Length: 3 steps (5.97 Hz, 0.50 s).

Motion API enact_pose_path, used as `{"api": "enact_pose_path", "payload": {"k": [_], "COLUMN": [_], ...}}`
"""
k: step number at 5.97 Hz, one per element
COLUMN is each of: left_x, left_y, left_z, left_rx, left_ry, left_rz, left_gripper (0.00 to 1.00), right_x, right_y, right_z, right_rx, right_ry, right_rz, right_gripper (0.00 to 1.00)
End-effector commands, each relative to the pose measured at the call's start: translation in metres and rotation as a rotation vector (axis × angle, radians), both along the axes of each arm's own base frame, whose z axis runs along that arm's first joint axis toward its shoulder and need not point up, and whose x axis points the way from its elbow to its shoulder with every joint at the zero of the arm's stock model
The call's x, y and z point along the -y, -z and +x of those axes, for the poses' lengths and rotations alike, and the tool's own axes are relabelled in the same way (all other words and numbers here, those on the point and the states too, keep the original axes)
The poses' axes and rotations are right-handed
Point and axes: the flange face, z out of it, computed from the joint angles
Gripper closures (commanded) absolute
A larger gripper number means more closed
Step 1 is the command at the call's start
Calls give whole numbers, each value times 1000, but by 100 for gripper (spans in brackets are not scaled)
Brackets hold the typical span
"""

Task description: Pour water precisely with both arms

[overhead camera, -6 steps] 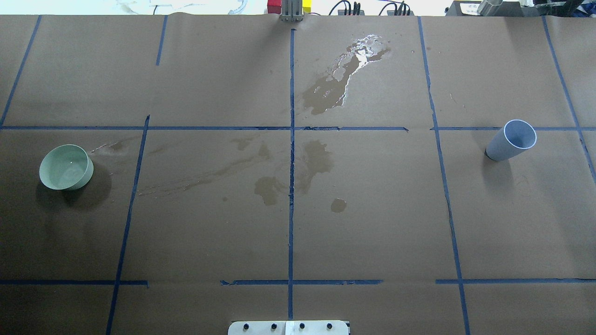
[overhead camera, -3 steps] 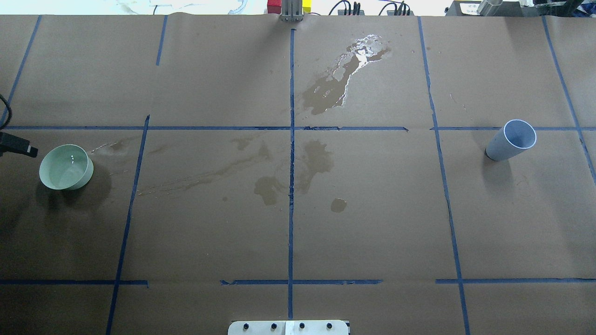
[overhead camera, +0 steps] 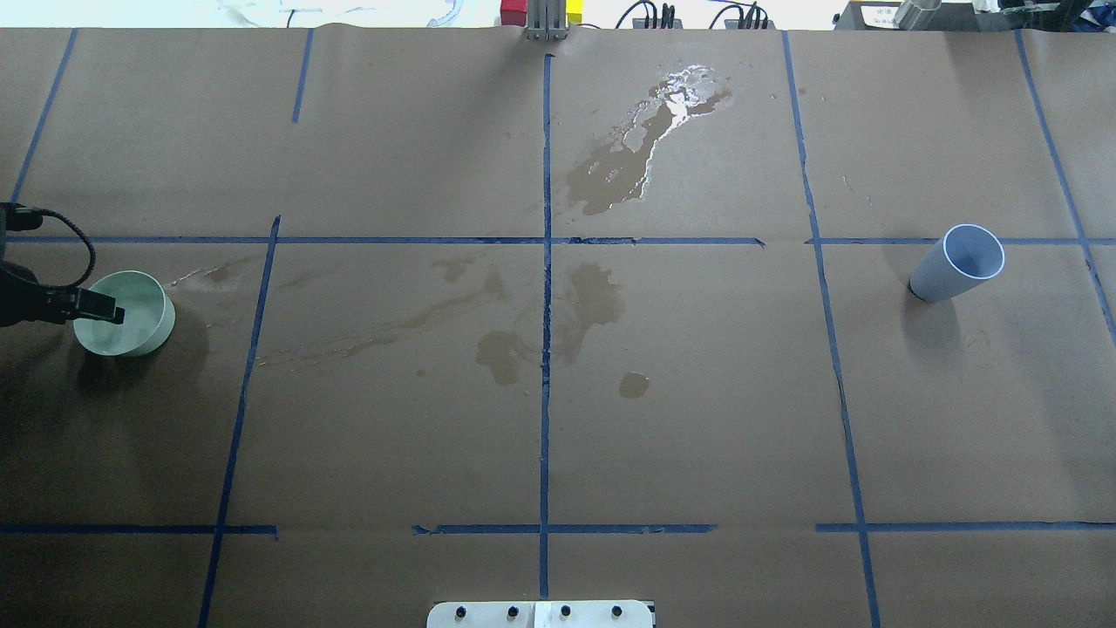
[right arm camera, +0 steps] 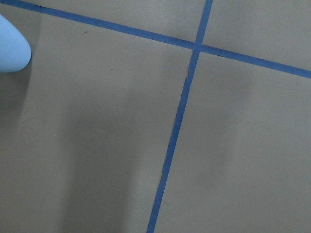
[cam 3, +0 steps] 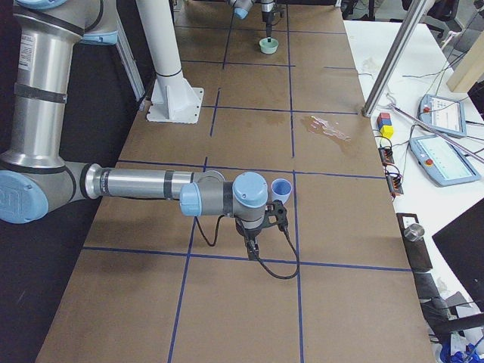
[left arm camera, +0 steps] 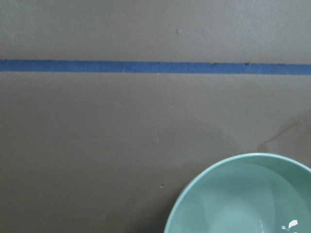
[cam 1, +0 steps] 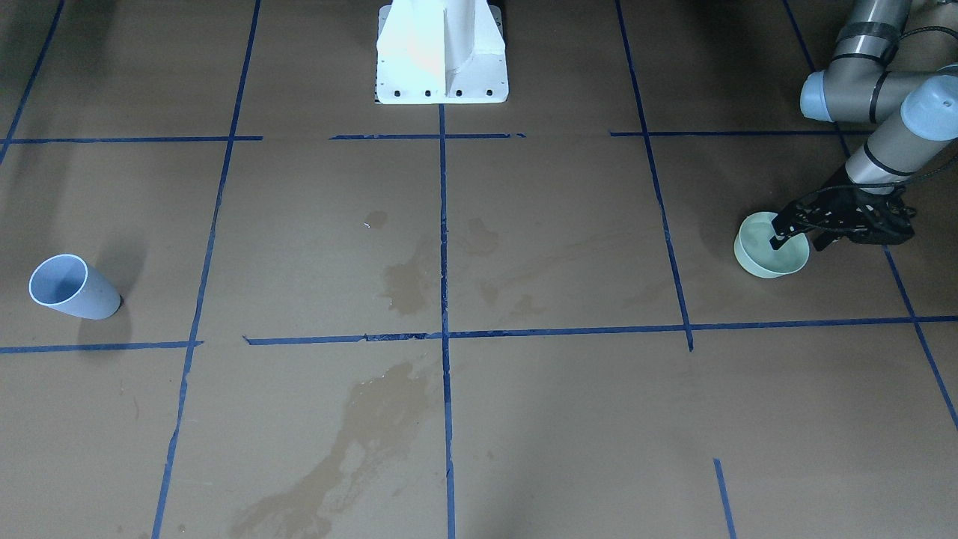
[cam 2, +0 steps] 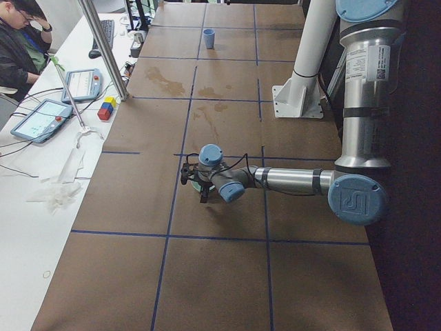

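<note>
left claw [cam 1: 799,242] hangs at the mint-green bowl [cam 1: 763,263], its two fingers spread: one is over the bowl's inside, the other is outside the bowl's wall, on the side away from the pale blue cup [overhead camera: 955,262]. whether either finger touches the bowl i cannot tell. right claw [cam 3: 253,236] shows only in the side view from the robot's right, just beside the cup, far from the bowl; spread or pressed together, i cannot tell.

count: two arms, the left arm [cam 1: 876,150] and the right arm [cam 3: 144,183]; two claws; one bowl; one cup; one white pedestal [cam 1: 441,52].

water [left arm camera: 243,204] lies in the bowl, clear and mint-tinted with a small glint, right beneath the left claw's inner finger.

the bowl stands on the robot's left, with a wide stretch of paper still beyond it. from the bowl toward the cup runs a wide stretch of brown paper crossed by blue tape lines [overhead camera: 546,419], with several darker wet stains [overhead camera: 610,166] about midway.
</note>
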Motion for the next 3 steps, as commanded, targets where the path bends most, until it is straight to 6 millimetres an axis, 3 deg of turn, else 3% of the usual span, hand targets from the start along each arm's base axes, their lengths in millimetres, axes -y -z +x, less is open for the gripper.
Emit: {"api": "enact_pose_path", "payload": {"k": [1,3], "left_x": [-2,-2], "left_y": [-2,5], "left_z": [1,4], "left_rx": [-1,-22], "left_ry": [-6,-27], "left_rz": [-7,-15], "left_gripper": [100,100], "right_x": [0,0], "right_y": [1,1], "right_z": [1,0], "right_rx": [0,0], "right_ry": [-2,-1], "right_rz": [1,1], "right_gripper": [0,0]}}
